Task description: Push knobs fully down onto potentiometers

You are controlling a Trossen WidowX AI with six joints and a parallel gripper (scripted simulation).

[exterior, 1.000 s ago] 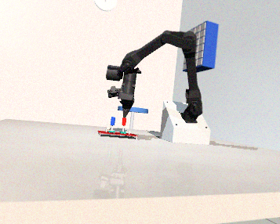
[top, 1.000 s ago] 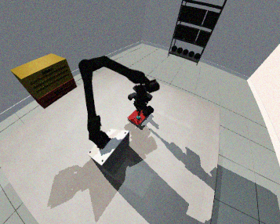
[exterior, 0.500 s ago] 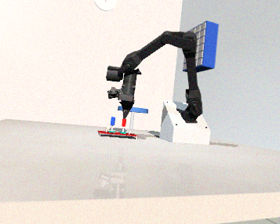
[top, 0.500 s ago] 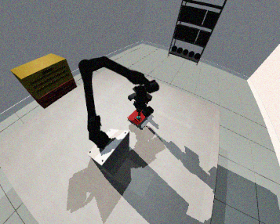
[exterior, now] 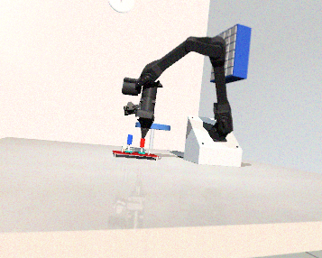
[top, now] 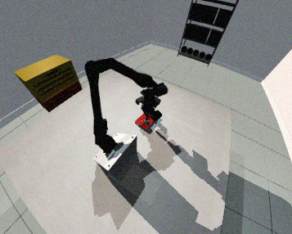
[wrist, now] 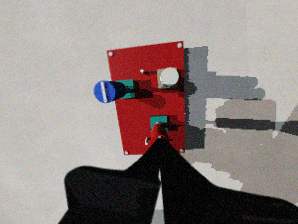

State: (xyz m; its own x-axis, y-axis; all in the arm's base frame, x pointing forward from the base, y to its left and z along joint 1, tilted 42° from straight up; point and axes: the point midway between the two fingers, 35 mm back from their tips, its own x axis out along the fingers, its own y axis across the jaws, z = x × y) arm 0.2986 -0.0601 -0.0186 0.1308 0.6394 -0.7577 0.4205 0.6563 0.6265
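Above the flat red board (top: pixel 142 121) (exterior: pixel 120 153) (wrist: pixel 135 120) — tapered black fingers (top: pixel 147 114) (exterior: pixel 143 137), pressed together.

The arm (top: pixel 95 94) (exterior: pixel 220 77) was matte black throughout, with slim, slightly angular links and chunky, rounded joint housings. Its base (top: pixel 125 138) (exterior: pixel 213 155) was a white, wedge-shaped block with a sloping face and small dark screws near the corners. Close to the wrist a small dark fitting (exterior: pixel 131 108) jutted out. The claw (exterior: pixel 144 137) (wrist: pixel 160 142) was black too, its two broad fingers tapering to narrow points; cables or markings, if any, seemed lost in the darkness.
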